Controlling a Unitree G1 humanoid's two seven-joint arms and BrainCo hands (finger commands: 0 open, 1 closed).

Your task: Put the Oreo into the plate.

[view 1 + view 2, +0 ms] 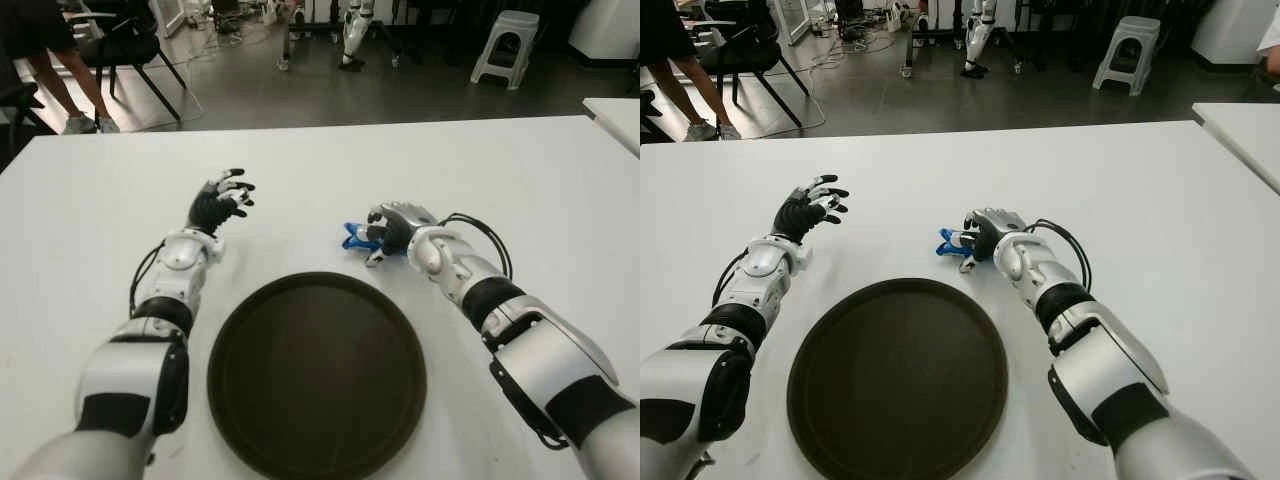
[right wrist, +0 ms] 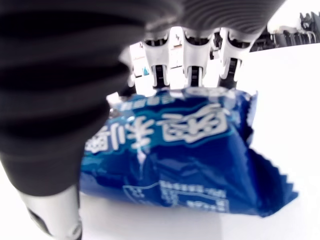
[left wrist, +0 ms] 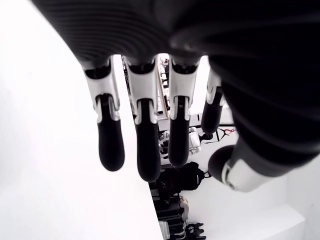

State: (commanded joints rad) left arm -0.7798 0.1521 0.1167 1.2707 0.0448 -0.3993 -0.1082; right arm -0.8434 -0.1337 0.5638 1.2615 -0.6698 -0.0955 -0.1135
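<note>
Round dark plate (image 1: pixel 316 375); right hand (image 1: pixel 392 232) clasps crinkly blue Oreo (image 2: pixel 180 155)

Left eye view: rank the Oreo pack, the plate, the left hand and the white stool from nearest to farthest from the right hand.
1. Oreo pack: in the right hand, fingers closed around it, on the white table.
2. Plate: just in front of that hand, toward the robot.
3. Left hand: open, across the table on the robot's left.
4. White stool: on the floor beyond the table's far edge.

Left robot hand (image 3: pixel 165 130): four black-tipped fingers (image 3: pixel 111 140) extended, thumb apart, nothing held. White tabletop (image 3: pixel 45 150) alongside. Dark clutter beyond, indistinct.
</note>
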